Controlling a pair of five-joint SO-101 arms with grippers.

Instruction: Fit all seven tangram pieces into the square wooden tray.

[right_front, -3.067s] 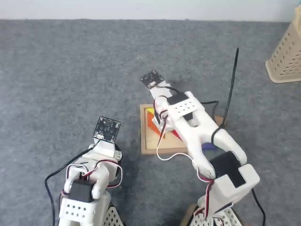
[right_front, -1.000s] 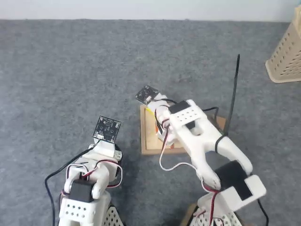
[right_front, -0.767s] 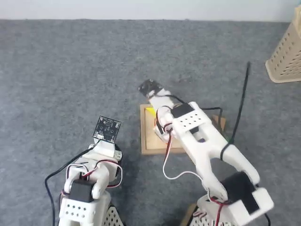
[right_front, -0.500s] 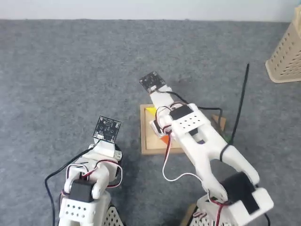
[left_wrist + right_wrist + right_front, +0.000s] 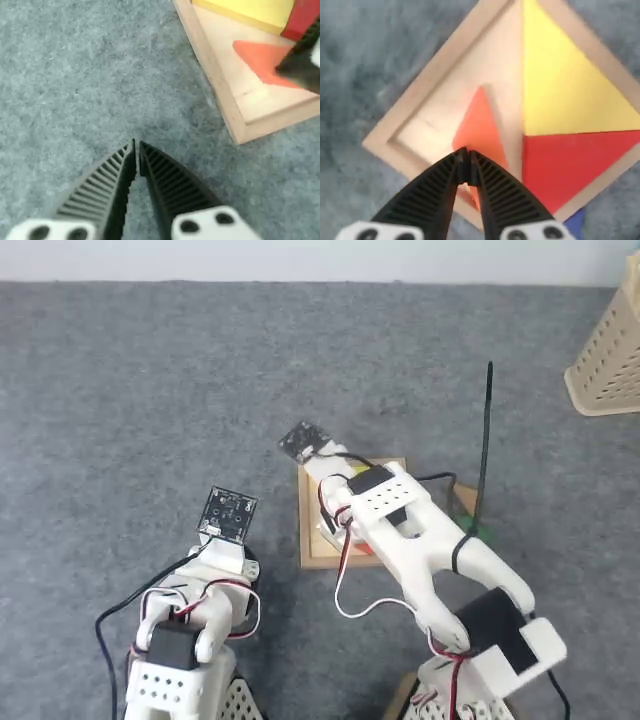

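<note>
Wooden tray (image 5: 420, 80), orange parallelogram (image 5: 481, 122) at closed right tool (image 5: 465, 152), yellow triangle (image 5: 562, 92), red triangle (image 5: 567, 160)

1. No writing, number or sign can be read in any view.
2. The left wrist's dark board (image 5: 231, 512) and the right wrist's dark board (image 5: 303, 441) carry marks too small to tell.

Setting: small robotics lab bench. Evidence: table (image 5: 150, 370) under grey felt; white left arm (image 5: 190, 625) and right arm (image 5: 425, 540) with exposed servo wiring; beige slotted basket (image 5: 610, 350).
</note>
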